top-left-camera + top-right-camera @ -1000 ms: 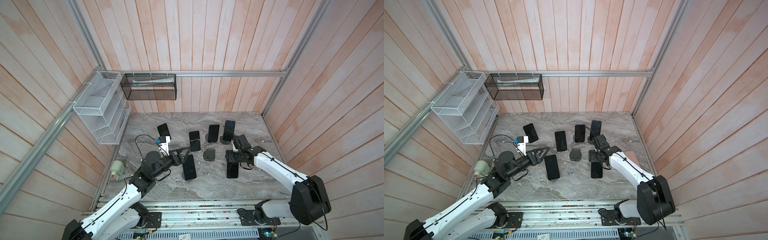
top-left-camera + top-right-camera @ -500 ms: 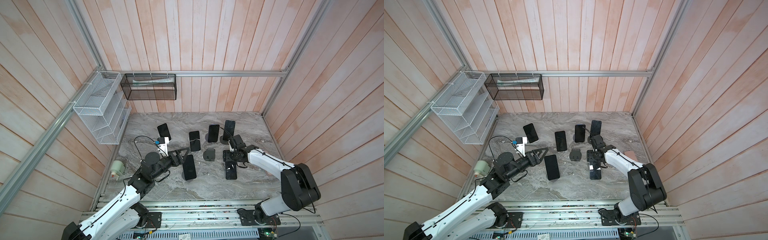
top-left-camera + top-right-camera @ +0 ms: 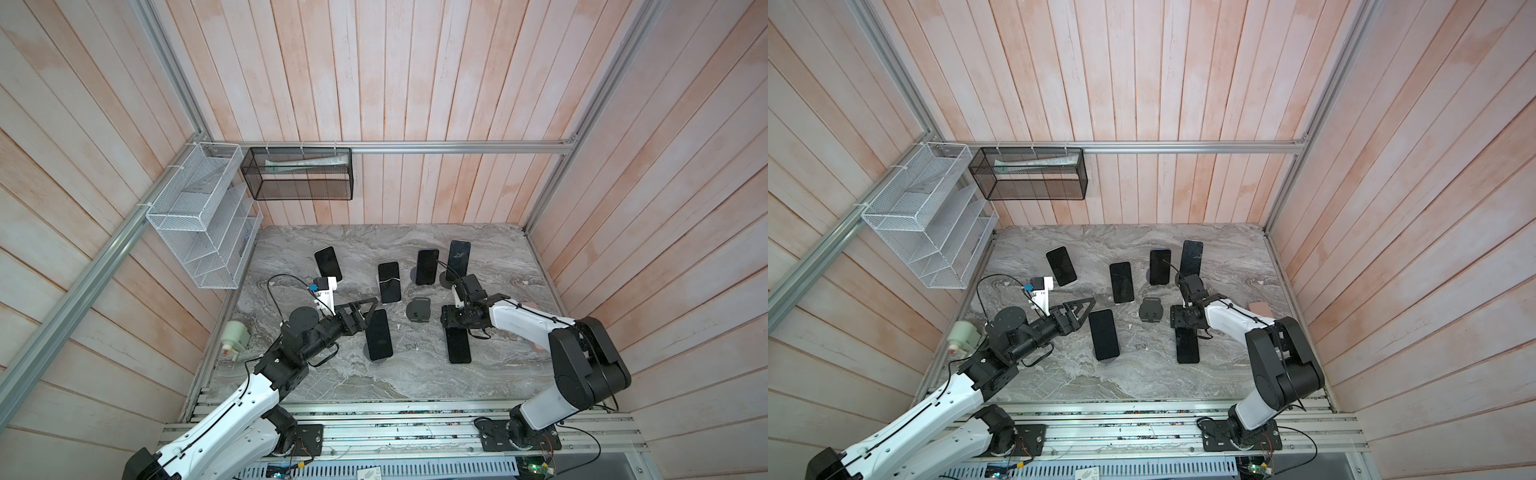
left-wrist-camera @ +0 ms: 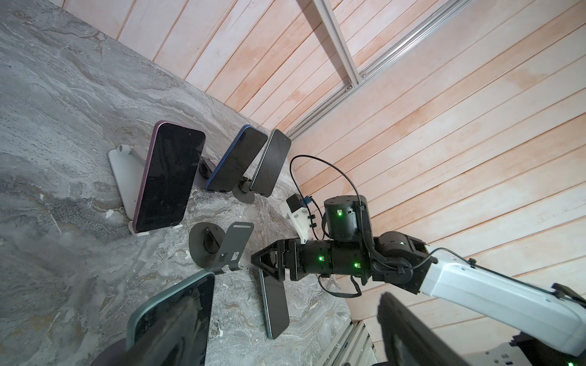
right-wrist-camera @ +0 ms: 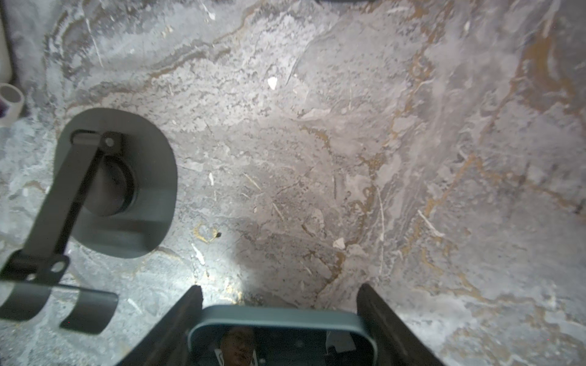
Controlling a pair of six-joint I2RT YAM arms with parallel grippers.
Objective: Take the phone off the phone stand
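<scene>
My right gripper (image 3: 453,324) is shut on the top end of a teal-edged phone (image 3: 458,347), which slopes down toward the marble table. In the right wrist view this phone (image 5: 282,336) sits between the two fingers (image 5: 187,317). The empty dark phone stand (image 3: 419,309) stands just left of it, also visible in the right wrist view (image 5: 104,183). My left gripper (image 3: 371,311) is open beside the upper end of another dark phone (image 3: 379,336), which leans on a round stand. In the left wrist view that phone (image 4: 177,313) lies by one finger.
Several more phones stand on stands further back (image 3: 328,264) (image 3: 389,282) (image 3: 427,266) (image 3: 458,257). A white mesh rack (image 3: 199,216) and a black mesh basket (image 3: 297,178) hang on the walls. A pale green object (image 3: 235,336) sits at the table's left edge. A pink item (image 3: 1260,309) lies at the right.
My right arm has moved its elbow inward, and the held phone has shifted slightly left and lower. The left arm has not moved.
</scene>
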